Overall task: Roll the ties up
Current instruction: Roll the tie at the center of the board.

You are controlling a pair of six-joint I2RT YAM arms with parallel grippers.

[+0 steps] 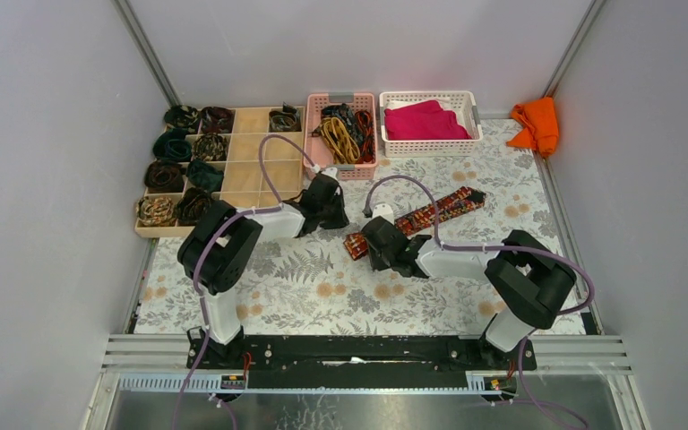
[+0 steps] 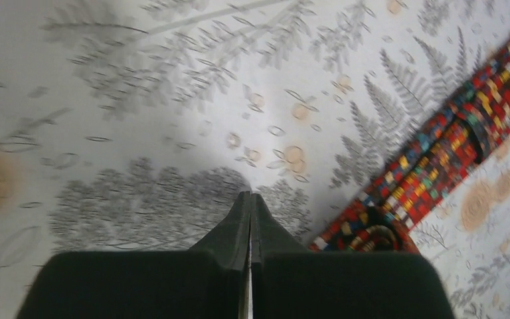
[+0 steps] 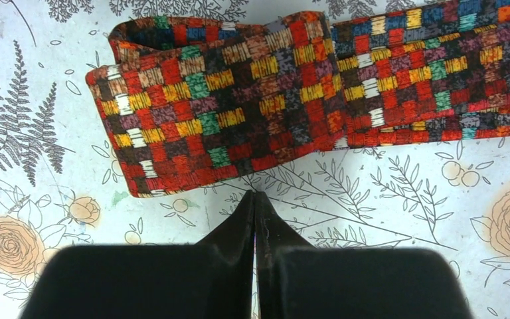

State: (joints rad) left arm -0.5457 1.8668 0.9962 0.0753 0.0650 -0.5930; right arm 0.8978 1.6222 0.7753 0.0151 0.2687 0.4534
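One red checked tie (image 1: pixel 423 216) is laid flat and slantwise on the flowered cloth (image 1: pixel 305 296), just in front of the pink basket (image 1: pixel 351 170). It is likely put there so it can be rolled from one end. The end nearer to the basket is folded over once, which looks like the start of a roll. More loose ties (image 1: pixel 345 130) are kept inside the basket, and rolled ties (image 1: pixel 175 143) are seen in the wooden tray (image 1: pixel 251 148) just beside it. The right gripper (image 3: pixel 255 197) is pressed tight together and nothing is held. Its tips are kept just beside the folded end, on the side away from the basket, maybe to push the fold along. The left gripper (image 2: pixel 250 198) is closed tight too, with nothing in it, and is held over bare cloth between the basket and the tie.
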